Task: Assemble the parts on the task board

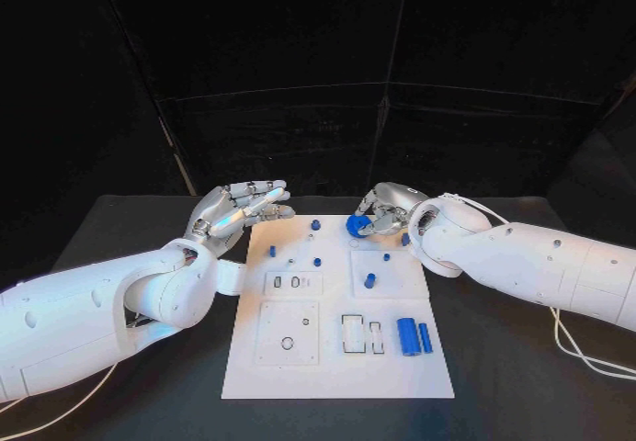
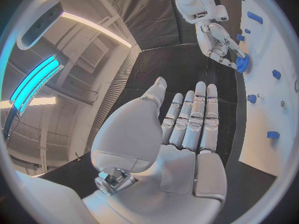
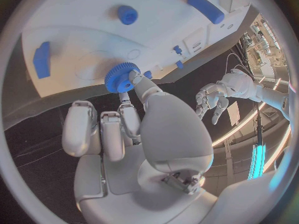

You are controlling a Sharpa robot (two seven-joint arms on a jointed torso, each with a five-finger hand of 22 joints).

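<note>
1. Head view: the right hand [image 1: 381,213] pinched a blue gear [image 1: 357,224] over the far edge of the task board [image 1: 338,367]; the left hand [image 1: 239,209] hovered empty beside the board's far-left corner, fingers straight and close together.
2. Left wrist view: its flat palm [image 2: 187,119] held nothing.
3. Right wrist view: fingertips [image 3: 134,77] gripped the gear's toothed rim.

A robotics lab or test cell: a black counter [image 1: 159,367] carries a white task board [image 1: 338,367], black curtains [image 1: 291,110] close it off behind, and the left wrist view shows long ceiling strip lights [image 2: 93,27] and a ceiling vent [image 2: 93,57] overhead.
</note>
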